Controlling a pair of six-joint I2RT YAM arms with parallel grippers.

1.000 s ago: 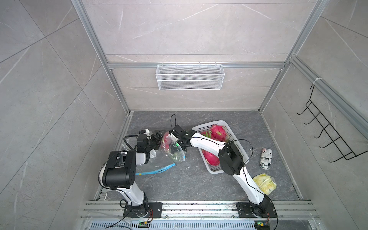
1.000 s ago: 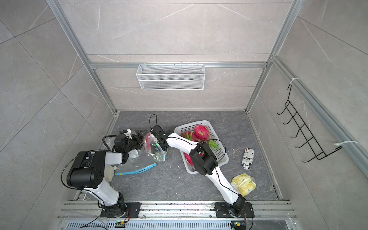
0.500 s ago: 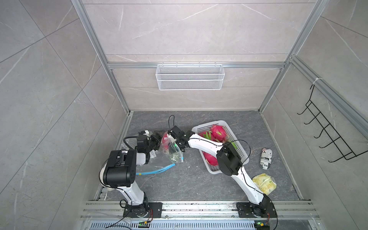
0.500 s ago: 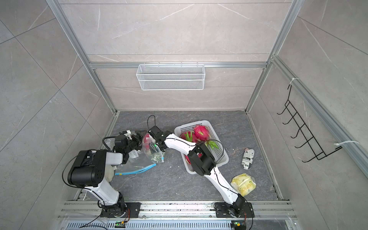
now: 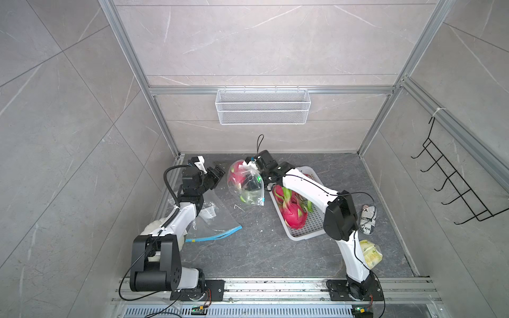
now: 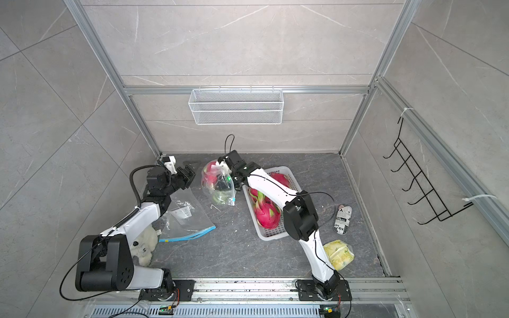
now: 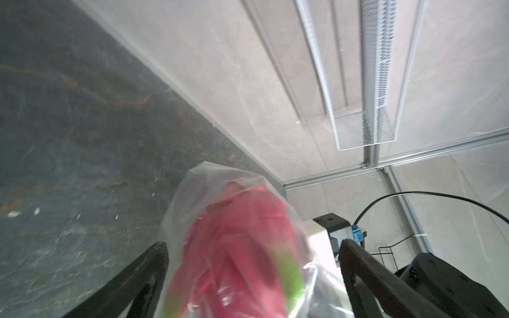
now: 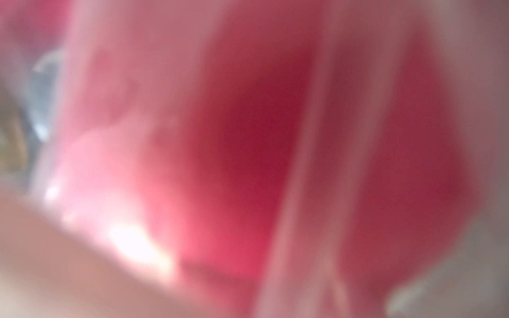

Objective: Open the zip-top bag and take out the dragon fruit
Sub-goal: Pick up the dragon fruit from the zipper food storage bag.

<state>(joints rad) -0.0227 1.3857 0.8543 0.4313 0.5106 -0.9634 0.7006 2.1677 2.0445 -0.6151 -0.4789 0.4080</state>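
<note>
The dragon fruit [image 5: 236, 174] sits inside the clear zip-top bag [image 5: 252, 196] over the bench [image 5: 261, 247], the right claw [image 5: 250, 184] buried among the bag's folds, clenched or not I cannot tell, the left claw [image 5: 216, 174] released and wide just beside it, white basket [image 5: 305, 234] nearby

Landmark: white basket [image 5: 308, 224].
- Above basket: right arm [image 5: 303, 184] slants across far half and blocks it. Dragon fruit [image 5: 293, 213] fills middle. Near corner is bare mesh, open from above.
- Just beside far corner, toward left arm: bulging zip-top bag [image 5: 246, 187], tall, blocks path.
- Beyond that: left gripper [image 5: 217, 176], jaws wide, right at bag, no passable gap.
- Farther that way: flat empty bag [image 5: 213, 220], low, passable above.
- Between it and basket, and basket's near side: bare floor [image 5: 261, 247], free.
- Opposite side: patterned pouch [image 5: 367, 220], yellow packet [image 5: 371, 252], tight.
</note>
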